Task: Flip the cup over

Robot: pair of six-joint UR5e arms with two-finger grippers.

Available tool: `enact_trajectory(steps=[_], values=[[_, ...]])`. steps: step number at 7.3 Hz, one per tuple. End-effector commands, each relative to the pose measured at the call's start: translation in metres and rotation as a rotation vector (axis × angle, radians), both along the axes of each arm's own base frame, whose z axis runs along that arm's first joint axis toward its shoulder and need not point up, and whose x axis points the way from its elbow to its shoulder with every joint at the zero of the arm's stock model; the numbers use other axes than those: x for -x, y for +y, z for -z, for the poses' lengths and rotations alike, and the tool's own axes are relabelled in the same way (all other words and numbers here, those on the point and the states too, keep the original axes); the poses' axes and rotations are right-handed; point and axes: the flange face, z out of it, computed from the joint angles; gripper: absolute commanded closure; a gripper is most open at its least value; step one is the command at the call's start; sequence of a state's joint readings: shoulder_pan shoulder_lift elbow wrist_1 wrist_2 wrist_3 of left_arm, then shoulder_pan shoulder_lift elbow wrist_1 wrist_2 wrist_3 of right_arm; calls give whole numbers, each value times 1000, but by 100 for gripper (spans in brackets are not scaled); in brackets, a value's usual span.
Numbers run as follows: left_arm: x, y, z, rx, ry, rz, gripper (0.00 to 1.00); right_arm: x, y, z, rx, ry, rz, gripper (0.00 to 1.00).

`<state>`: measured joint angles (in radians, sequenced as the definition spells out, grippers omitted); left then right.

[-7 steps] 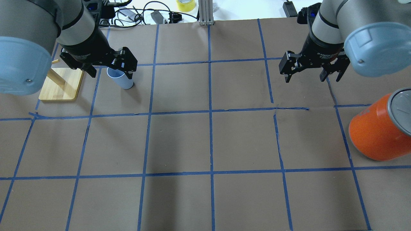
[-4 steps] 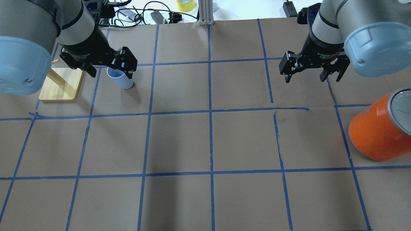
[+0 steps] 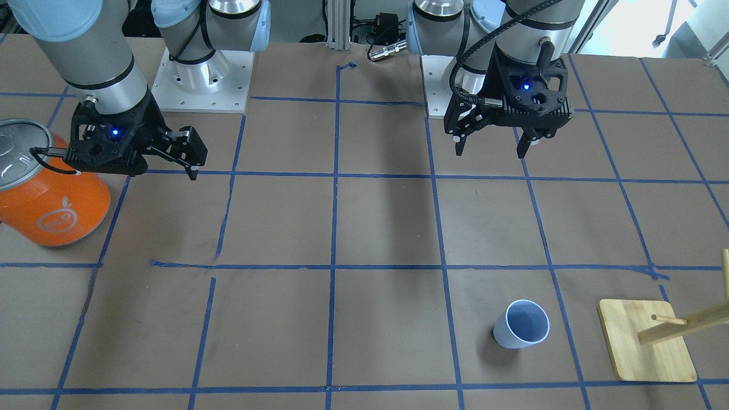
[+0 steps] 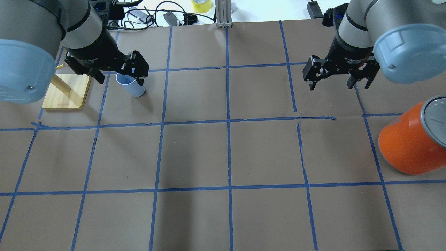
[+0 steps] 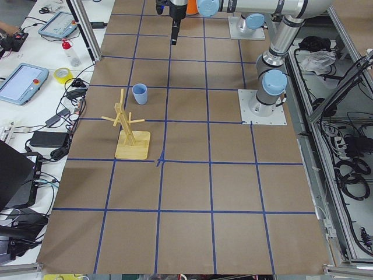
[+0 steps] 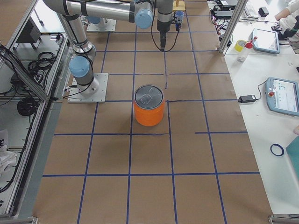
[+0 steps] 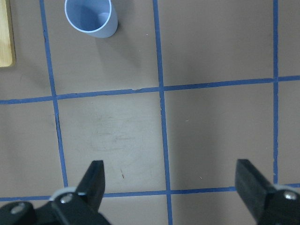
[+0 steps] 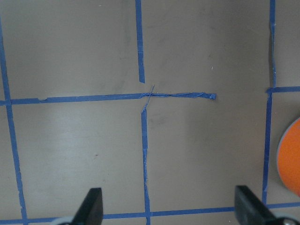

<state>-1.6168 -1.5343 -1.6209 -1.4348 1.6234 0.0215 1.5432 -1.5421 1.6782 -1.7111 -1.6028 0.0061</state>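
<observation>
The cup (image 3: 521,324) is small, pale bluish-white and stands upright on the brown table with its open rim up. It also shows in the overhead view (image 4: 132,89), the exterior left view (image 5: 139,93) and at the top left of the left wrist view (image 7: 90,18). My left gripper (image 3: 491,152) is open and empty, held well above the table on the robot's side of the cup. In the overhead view my left gripper (image 4: 120,81) partly overlaps the cup. My right gripper (image 4: 338,85) is open and empty, far from the cup.
A large orange can (image 4: 407,146) with a silver lid stands near my right gripper and shows in the front view (image 3: 51,199). A wooden peg stand (image 3: 646,347) stands close beside the cup. Blue tape lines grid the table.
</observation>
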Motion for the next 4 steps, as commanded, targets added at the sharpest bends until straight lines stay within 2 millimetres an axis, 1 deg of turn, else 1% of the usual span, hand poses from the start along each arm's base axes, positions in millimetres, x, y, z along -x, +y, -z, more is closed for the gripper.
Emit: enact_trajectory(steps=[1,4], values=[[0,-1,0,0,0,0,0,0,0,1,-4,0,0,0],[0,-1,0,0,4,-1,0,0,0,0,-1,-1,0,0]])
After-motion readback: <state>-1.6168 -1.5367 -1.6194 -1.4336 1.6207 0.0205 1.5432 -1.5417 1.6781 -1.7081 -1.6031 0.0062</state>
